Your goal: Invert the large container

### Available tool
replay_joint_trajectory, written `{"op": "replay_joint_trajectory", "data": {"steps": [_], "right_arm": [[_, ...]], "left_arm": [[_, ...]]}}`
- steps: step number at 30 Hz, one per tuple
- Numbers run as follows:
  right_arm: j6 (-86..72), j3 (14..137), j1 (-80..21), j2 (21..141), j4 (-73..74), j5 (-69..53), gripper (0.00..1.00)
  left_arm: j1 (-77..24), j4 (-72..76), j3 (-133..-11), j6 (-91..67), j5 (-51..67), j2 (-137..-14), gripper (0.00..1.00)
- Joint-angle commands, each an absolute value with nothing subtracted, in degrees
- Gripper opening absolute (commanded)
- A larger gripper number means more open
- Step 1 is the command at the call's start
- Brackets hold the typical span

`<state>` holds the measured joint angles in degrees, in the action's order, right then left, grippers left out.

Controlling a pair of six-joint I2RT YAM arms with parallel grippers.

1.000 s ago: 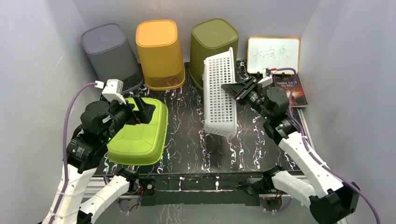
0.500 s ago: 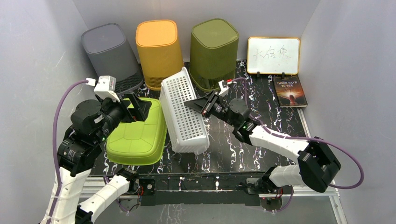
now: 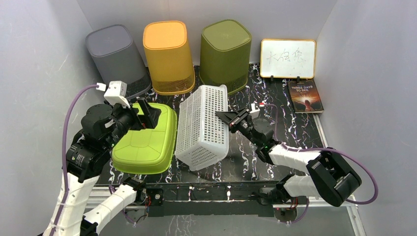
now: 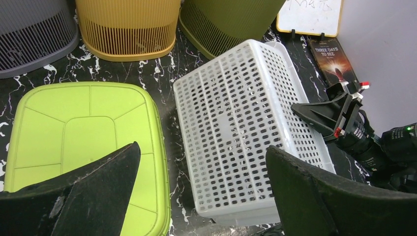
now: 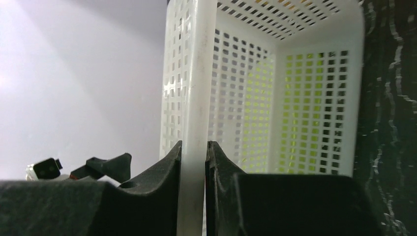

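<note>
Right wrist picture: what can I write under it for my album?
The right jaws pinch the white basket by its rim, peeking into its holey inside.

Robot lab booth: grey panel walls enclose table.

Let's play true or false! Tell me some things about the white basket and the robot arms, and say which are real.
The right end effector pinches the white basket by its rim. True.
The left end effector grips the lime green container. False: it is open, holding nothing.
A grey bin, orange bin and olive bin stand along the back. True.
The book lies inside the basket. False: it lies on the table in front of the whiteboard.
</note>
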<state>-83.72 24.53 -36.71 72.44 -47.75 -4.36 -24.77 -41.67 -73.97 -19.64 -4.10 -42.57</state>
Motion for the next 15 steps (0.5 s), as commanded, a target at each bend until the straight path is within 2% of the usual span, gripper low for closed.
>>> {"op": "replay_joint_trajectory", "data": {"steps": [1,7,15], "right_arm": [[-83.0,16.2,-32.0,74.3,-49.1,-6.3,0.0],[-78.2,13.9,-29.1,78.4,-46.6,-6.2,0.0],[-71.6,17.3,-28.9,84.0,-38.8,-3.3,0.0]], "left_arm": [[-24.9,-41.2,-73.0,-18.7,-4.8,-41.9,0.98],[-25.0,-40.2,-70.6,-19.2,-4.4,-41.3,0.98],[-24.9,-39.9,-69.3,-19.5,-4.5,-40.8,0.99]]}}
